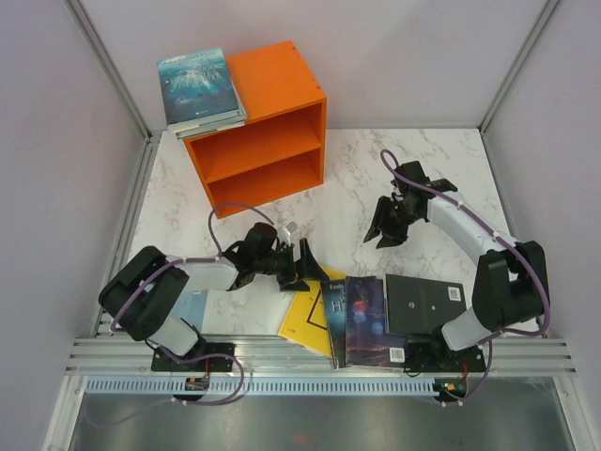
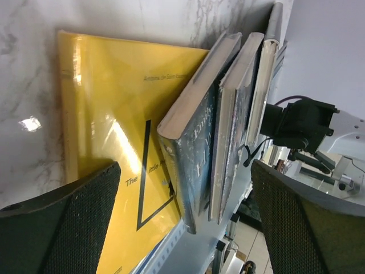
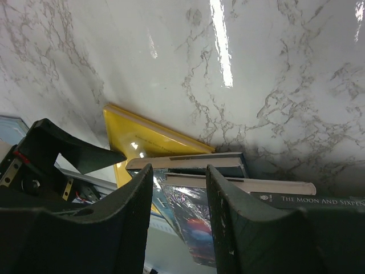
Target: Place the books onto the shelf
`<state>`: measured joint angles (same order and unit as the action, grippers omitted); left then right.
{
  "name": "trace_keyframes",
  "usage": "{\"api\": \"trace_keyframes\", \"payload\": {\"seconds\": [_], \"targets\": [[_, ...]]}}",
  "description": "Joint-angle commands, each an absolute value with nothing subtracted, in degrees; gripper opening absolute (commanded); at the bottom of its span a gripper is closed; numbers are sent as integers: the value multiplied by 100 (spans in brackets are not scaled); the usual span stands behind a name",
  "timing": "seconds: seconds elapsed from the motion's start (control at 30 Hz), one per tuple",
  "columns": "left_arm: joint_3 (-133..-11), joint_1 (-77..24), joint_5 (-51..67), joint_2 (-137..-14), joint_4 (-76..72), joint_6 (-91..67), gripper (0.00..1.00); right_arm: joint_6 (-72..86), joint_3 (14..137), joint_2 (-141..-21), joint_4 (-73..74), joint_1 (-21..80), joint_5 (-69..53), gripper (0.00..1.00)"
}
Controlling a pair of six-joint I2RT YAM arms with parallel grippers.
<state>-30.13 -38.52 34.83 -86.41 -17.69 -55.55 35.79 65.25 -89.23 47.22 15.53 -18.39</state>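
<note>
L gripper (image 1: 299, 256) wide open, R gripper (image 1: 387, 228) half open, both empty; yellow book (image 2: 108, 114) partly covered.

A: Where's shelf (image 1: 258, 127)?
B: Back-left on table (image 1: 376, 178). Stack (image 1: 199, 86) of books on top, left end.
A: Others?
B: Row (image 1: 362, 319) overlapping at front edge, mid-right; lone book (image 1: 192, 308) further left.

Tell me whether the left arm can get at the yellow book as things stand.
Probably yes. The left gripper hangs open over the yellow book, most of its cover bare; a dark blue book overlaps one edge.
</note>
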Motion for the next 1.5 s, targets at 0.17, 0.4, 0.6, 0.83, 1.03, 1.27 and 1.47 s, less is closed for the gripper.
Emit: {"api": "trace_keyframes", "payload": {"seconds": [0.17, 0.4, 0.6, 0.83, 1.03, 1.27, 1.47], "targets": [[-3357, -4411, 3208, -9518, -2539, -5818, 98, 3437, 6381, -8596, 4834, 1327, -1828, 47], [-3296, -4535, 3436, -10019, -3383, -6284, 83, 3287, 6319, -8552, 4887, 1178, -1819, 47], [-2778, -4544, 3743, -10466, -5051, -7108, 60, 3173, 6319, -8525, 4904, 1073, -1855, 47], [-2628, -4544, 3982, -10750, -6514, -7691, 4, 3050, 6311, -8499, 4948, 914, -1916, 47], [-3005, -4500, 3815, -9374, -4215, -6699, 2, 3041, 6512, -8552, 4904, 888, -2004, 47], [-4016, -4070, 2919, -7499, -257, -5187, 2, 3216, 7180, -8578, 4747, 888, -2302, 48], [-4717, -3472, 2725, -6496, 1413, -4870, 2, 3743, 6970, -8499, 3615, 888, -3338, 50]]}}
